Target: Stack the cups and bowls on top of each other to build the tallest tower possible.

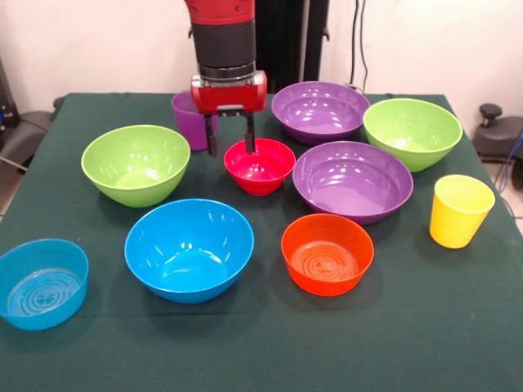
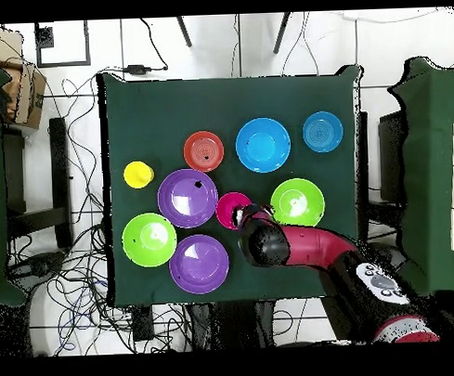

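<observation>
Red-pink and glossy, the small bowl (image 1: 259, 166) sits on the table (image 1: 409, 327) with the gripper (image 1: 231, 137) low at its left rim; the fingers (image 1: 249, 132) are spread, one reaching inside the rim and one outside, pinching nothing yet. By my judgement this is the start of a pick: the fingers need to close on the thin wall and lift. No tower exists so far; every piece stands apart on the dark green cloth. A sensible base would be the wide purple bowl (image 1: 353, 180) just beside. Other bowls, lime green (image 1: 136, 163), large blue (image 1: 189, 249) and orange (image 1: 327, 254), are smooth, round, shiny plastic. The yellow cup (image 1: 461, 210) is tapered and stands upright; the purple cup (image 1: 189, 119) is partly hidden behind the gripper.
</observation>
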